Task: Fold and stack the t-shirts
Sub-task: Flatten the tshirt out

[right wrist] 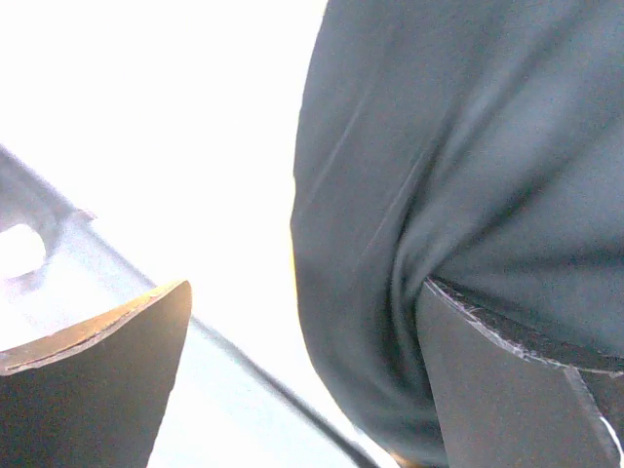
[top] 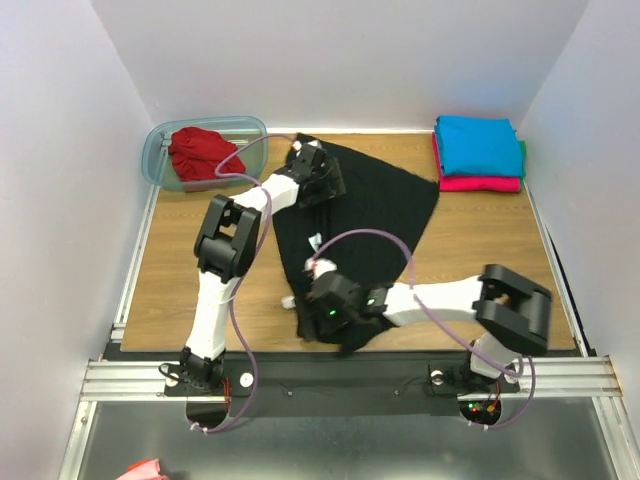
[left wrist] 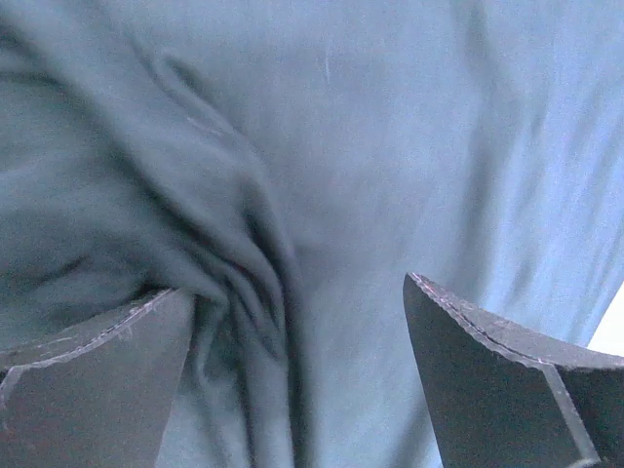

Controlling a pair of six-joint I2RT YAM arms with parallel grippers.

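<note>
Top external view: the black t-shirt (top: 380, 200) lies spread mid-table (top: 480, 240). The left arm reaches to its corner at 11 o'clock, with the left gripper (left wrist: 297, 285) spread wide over bunched cloth. The right arm bends across to the hem at 6 o'clock, and the right gripper (right wrist: 306, 284) is equally wide, one finger against the cloth edge. The red t-shirt (top: 200, 150) sits in the tub (top: 155, 150) at 10 o'clock. The turquoise t-shirt (top: 478, 145) lies folded on the magenta t-shirt (top: 480, 184) at 2 o'clock.

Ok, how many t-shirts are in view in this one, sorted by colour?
Black t-shirt: 1, spread on the table
Red t-shirt: 1, bunched in the tub
Turquoise t-shirt: 1, folded, top of the stack
Magenta t-shirt: 1, folded, beneath it
Green t-shirt: 1, in the same stack
Total: 5
</note>
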